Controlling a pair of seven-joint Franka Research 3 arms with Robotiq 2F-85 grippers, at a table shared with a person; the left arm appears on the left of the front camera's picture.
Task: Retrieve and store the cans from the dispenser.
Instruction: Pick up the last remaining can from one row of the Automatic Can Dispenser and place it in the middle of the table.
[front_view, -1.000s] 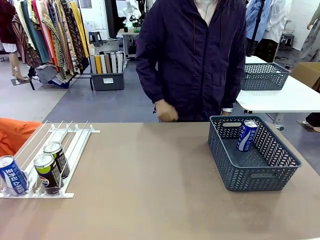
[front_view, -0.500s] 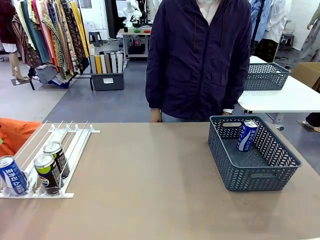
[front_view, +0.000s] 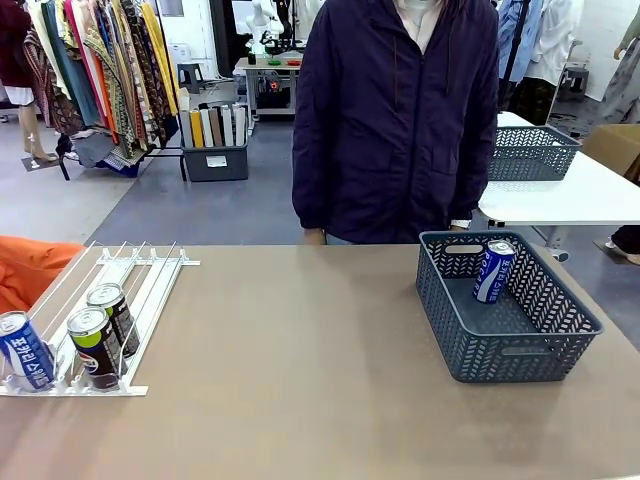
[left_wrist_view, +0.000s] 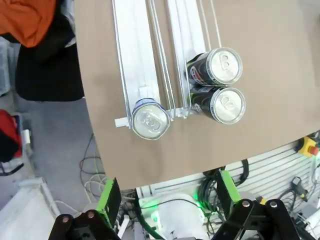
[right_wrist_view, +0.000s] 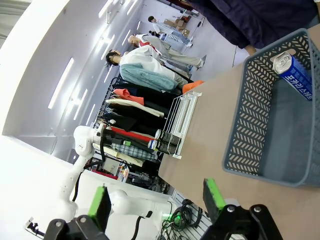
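The dispenser (front_view: 150, 285) sits at the counter's (front_view: 300, 380) left; one blue-white can (front_view: 25, 350) and two dark cans (front_view: 95, 347) rest at its near, low end; the left claw (left_wrist_view: 167, 195) hangs beside them, spread, empty; the basket (front_view: 520, 360) at right holds one blue can (front_view: 493, 270); the right claw (right_wrist_view: 156, 199) is spread, empty.

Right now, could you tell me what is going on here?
Nothing is held. At the low end of the dispenser wait one blue-and-white can and two dark cans. A fourth can leans in the grey basket. The robot's left hand hangs open beside the dispenser, its right hand open, facing the basket; the person stands opposite.
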